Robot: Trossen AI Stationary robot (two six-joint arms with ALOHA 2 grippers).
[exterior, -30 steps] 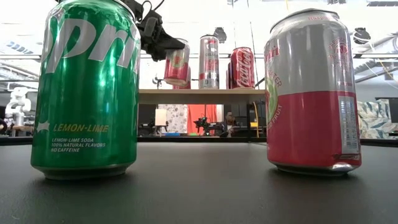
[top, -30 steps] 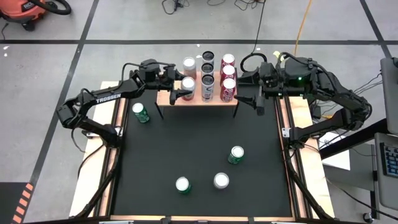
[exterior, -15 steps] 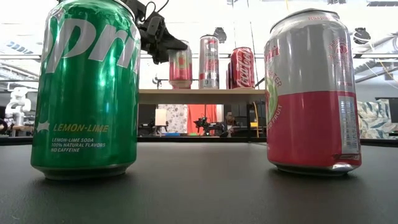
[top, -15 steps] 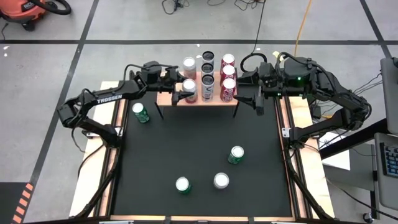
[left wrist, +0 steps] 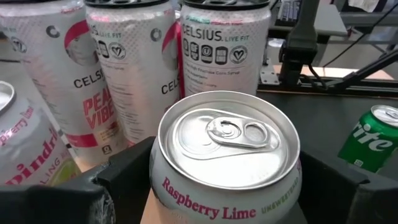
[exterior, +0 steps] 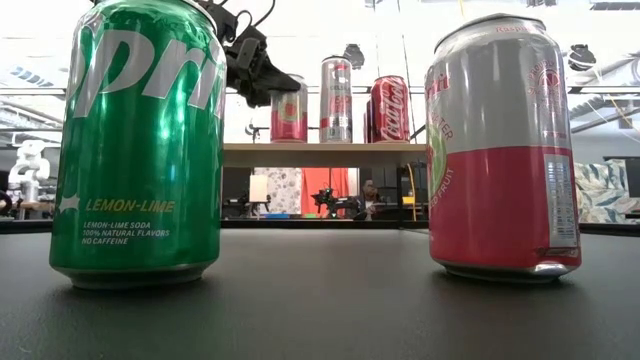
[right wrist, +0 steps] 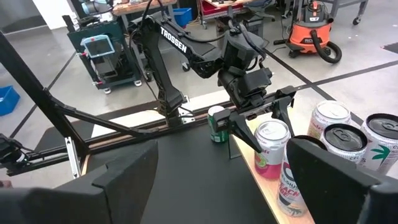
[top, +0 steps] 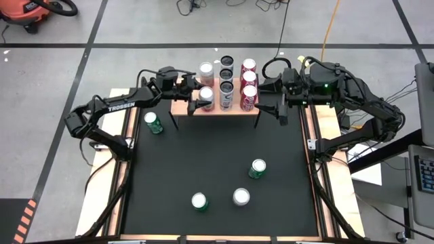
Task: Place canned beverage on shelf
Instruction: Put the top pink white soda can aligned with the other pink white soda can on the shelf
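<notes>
— Where do we have the raspberry can [top: 205, 94] now?

— It stands upright on the shelf [top: 215, 107], at the near left corner of the wooden top, about eleven o'clock from the middle of the table [top: 210, 163]. Our left gripper [top: 198, 99] sits around it, one finger [left wrist: 124, 174] on each side, spread wide; we cannot tell whether the pads touch the can's wall.

— What else is on the shelf?

— Behind that can is one more silver-topped can [top: 206, 69]. To its right runs a row of three tall white cans [top: 226, 84], then a row of three red cans [top: 249, 83] at the right end.

— And our right gripper [top: 281, 107]?

— It waits just off the shelf's right end, at about one o'clock, fingers spread, nothing between them.

— Cans on the table?

— A green one [top: 153, 123] at ten o'clock near the left rail, another green one [top: 258, 169] at four o'clock, and near six o'clock a green can [top: 199, 202] and a pink-and-white can [top: 241, 197].
</notes>
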